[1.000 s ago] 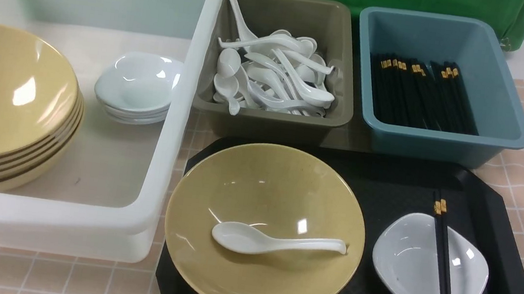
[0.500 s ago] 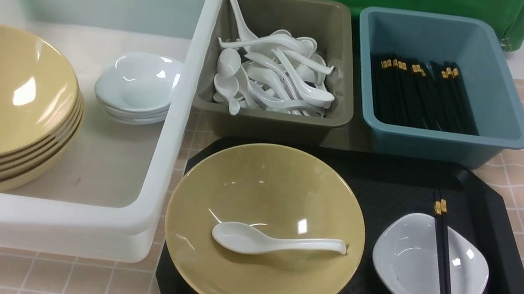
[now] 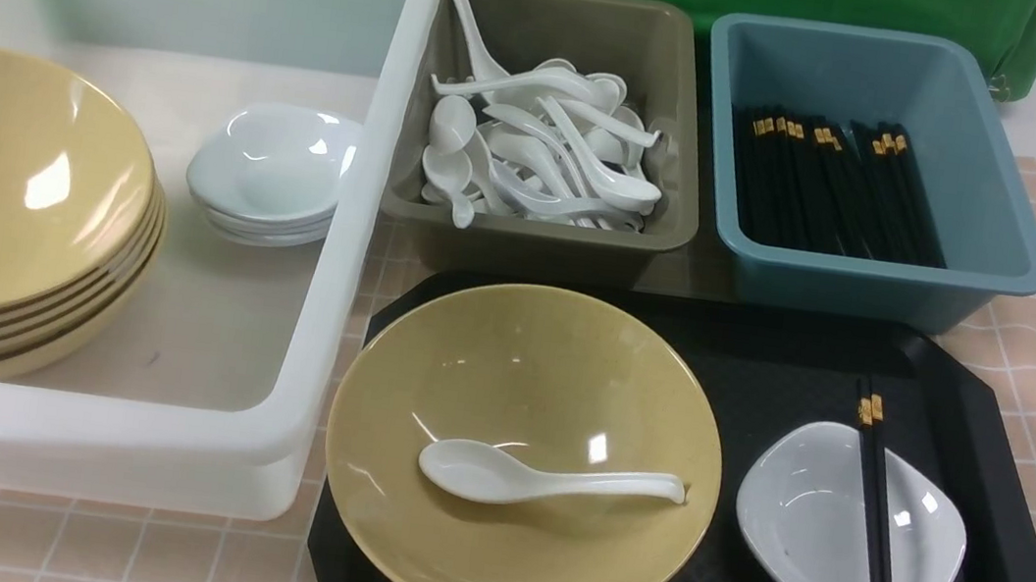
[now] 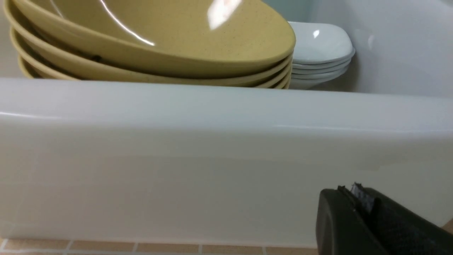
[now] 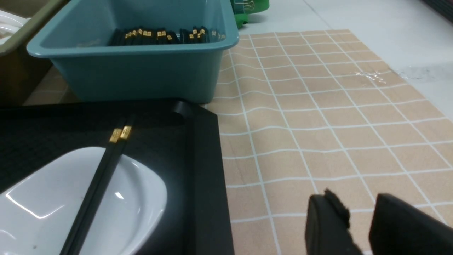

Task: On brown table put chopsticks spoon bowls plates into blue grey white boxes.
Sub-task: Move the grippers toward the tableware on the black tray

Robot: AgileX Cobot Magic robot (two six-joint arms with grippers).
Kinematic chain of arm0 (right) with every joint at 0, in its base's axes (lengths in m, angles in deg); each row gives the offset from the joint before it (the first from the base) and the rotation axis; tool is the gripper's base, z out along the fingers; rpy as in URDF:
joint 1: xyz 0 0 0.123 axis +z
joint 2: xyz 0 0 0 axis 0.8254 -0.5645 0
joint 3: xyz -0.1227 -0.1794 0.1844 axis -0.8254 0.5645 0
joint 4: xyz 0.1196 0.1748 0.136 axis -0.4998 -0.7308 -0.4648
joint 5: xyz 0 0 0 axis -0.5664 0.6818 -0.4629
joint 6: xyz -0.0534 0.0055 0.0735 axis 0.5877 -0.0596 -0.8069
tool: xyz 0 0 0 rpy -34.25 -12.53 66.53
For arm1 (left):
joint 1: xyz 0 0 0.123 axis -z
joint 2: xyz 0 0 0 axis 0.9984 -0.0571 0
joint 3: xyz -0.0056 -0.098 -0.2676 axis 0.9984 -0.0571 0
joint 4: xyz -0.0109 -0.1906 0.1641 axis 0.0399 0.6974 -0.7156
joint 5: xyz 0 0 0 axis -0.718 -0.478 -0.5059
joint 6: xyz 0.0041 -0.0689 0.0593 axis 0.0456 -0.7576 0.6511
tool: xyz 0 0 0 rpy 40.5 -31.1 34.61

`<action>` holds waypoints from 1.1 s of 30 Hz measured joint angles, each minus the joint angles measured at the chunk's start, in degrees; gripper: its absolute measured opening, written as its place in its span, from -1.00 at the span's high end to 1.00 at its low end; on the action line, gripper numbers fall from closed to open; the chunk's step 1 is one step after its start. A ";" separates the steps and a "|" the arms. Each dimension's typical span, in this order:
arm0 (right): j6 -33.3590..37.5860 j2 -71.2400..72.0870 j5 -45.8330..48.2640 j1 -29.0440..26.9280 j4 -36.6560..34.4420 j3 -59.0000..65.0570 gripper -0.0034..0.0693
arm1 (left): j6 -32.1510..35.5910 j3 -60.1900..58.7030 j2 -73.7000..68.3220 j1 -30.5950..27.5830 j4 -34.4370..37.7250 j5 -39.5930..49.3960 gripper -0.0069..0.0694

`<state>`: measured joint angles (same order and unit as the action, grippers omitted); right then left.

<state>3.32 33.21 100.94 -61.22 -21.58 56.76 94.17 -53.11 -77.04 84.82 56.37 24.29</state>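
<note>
A mustard-yellow bowl sits on the black tray with a white spoon lying in it. To its right a small white plate holds a pair of black chopsticks across it; both also show in the right wrist view, the plate and the chopsticks. My left gripper is shut and empty, low in front of the white tub's near wall. My right gripper is open and empty over the brown table, right of the tray.
The white tub holds a stack of yellow bowls and a stack of white plates. The olive-grey bin holds several spoons. The blue bin holds several chopsticks. A green cloth hangs behind.
</note>
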 joint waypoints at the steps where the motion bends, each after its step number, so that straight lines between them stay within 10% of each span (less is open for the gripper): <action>1: -1.12 0.00 0.00 0.00 0.00 0.00 0.26 | -0.96 0.00 0.00 0.00 1.92 -0.28 0.81; 14: -55.95 0.00 -7.83 0.00 -4.07 0.00 0.26 | -22.91 0.00 0.00 0.00 55.58 -4.74 0.81; 21: -50.86 0.00 -7.12 0.00 -4.24 0.00 0.26 | -18.67 0.00 0.00 0.00 57.27 -2.85 0.81; 33: -26.21 -3.29 -3.68 6.52 -4.35 -9.32 0.37 | 18.43 16.99 -4.49 0.00 50.07 6.47 0.81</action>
<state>-22.89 29.92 97.26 -54.70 -25.93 47.43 112.60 -36.12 -81.54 84.82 106.44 30.75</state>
